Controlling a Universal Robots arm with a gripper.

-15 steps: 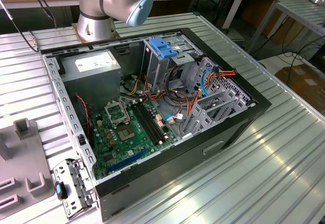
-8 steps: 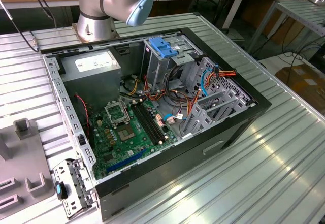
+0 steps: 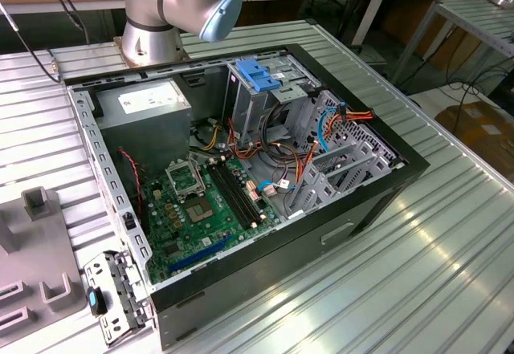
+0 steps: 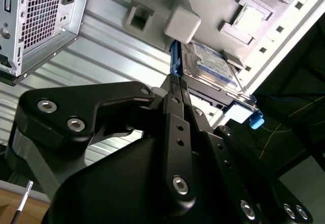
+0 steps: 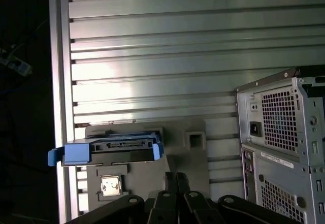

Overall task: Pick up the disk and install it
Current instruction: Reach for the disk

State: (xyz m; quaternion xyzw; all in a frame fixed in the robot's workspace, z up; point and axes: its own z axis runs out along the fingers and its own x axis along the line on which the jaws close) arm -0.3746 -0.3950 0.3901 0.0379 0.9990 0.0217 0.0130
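A flat, rectangular dark-metal disk (image 4: 210, 64) with a white-and-blue label and blue plastic rails along its edges is seen standing on edge in a grey moulded plastic fixture plate (image 4: 210, 0), which is itself laid on the ribbed aluminium table (image 5: 177, 56). In the first wrist view the disk (image 5: 114, 152) is met edge-on, its connector side turned toward the camera and a blue rail at either end. The black two-fingered gripper (image 4: 177, 82) is shown clenched, its slim fingers pressed flat together with nothing caught between them. In both wrist views it is pointed toward the disk, and in the first wrist view the gripper (image 5: 175, 176) is separated from it by a strip of bare plate. In the exterior view a black computer case (image 3: 353, 225) is laid on its side with the cover off. A green motherboard (image 3: 201, 209), a grey power-supply box (image 3: 144, 117) with a white sticker and a bare-metal drive cage (image 3: 245, 105) with a blue handle are thereby exposed. A silver-and-blue robot arm (image 3: 185, 1) is mounted behind the case.
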